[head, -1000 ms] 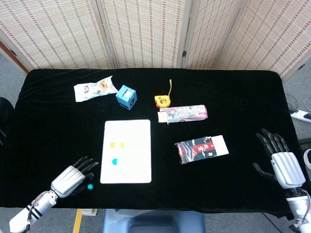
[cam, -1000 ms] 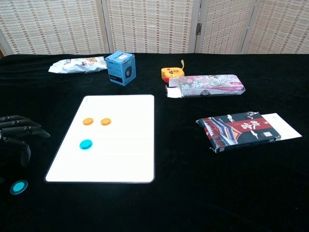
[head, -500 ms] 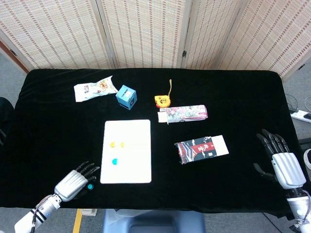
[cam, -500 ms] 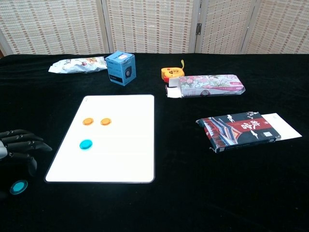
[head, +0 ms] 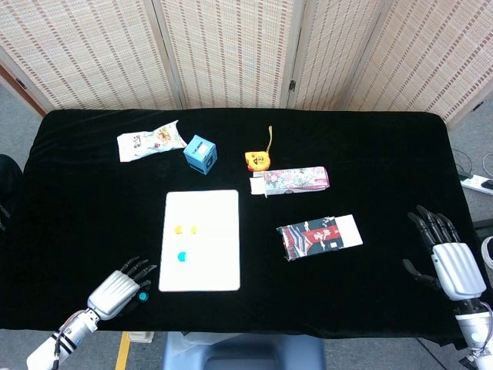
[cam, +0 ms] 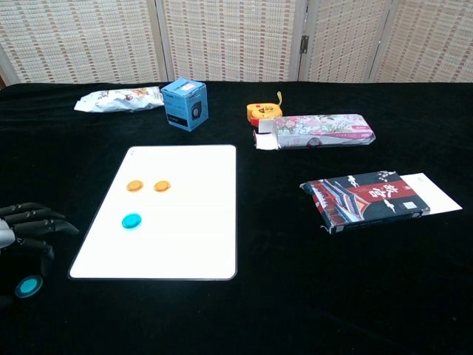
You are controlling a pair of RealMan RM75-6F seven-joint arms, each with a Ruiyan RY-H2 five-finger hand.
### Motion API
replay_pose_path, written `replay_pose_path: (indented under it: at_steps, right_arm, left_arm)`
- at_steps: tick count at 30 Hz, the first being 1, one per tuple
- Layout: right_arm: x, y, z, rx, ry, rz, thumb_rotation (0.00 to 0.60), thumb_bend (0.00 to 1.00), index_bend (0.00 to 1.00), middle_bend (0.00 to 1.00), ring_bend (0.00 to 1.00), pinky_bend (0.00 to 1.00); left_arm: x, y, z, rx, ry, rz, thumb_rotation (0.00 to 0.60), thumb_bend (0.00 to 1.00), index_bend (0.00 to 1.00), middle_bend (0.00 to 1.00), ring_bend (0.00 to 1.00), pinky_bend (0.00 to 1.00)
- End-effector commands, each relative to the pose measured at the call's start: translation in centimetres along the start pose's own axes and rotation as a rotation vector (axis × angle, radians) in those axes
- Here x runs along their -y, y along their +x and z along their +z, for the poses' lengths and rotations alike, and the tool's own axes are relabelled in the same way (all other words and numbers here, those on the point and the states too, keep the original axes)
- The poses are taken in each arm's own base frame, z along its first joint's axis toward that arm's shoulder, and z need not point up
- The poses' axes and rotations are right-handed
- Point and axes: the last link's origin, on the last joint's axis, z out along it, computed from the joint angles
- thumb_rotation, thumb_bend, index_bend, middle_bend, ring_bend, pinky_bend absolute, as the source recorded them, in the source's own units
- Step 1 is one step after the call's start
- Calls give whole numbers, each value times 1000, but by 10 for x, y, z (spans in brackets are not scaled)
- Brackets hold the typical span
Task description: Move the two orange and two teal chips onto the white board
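Fingers (cam: 44, 229) of left hand (head: 115, 288) are beside teal chip (cam: 29, 286).

Head view high above, looking steeply down on the whole surface (head: 370, 293), chest view lower and nearer, facing across it toward the screens, both sharing the white board (head: 202, 240) (cam: 177, 214).

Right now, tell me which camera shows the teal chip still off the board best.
The chest view: the loose teal chip lies large and plain on the black cloth, just below the left hand's fingers. The head view shows that chip only as a tiny dot at the hand's fingertips.
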Motion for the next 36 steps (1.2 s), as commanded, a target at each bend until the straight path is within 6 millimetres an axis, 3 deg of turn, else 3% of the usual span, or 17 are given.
replay_pose_path:
  at_steps: [1,20,29,36]
  right_arm:
    - [0,0,0,0,0,-1,600,361,0,17,0,0]
    - [1,2,-1,-3,-3,-4,600,360,0,17,0,0]
    - [1,4,-2,-11,-5,-4,600,360,0,17,0,0]
    - [-1,3,-3,-10,-9,-2,600,360,0,17,0,0]
  left_arm:
    - [0,-1,0,0,2,-3,600,375,432,123,0,0]
    - [1,-3,2,5,1,-41,600,386,500,123,0,0]
    - [10,36,12,-77,-9,-69,600,396,498,123,0,0]
    - [10,71,48,-110,-25,-96,600,396,474,123,0,0]
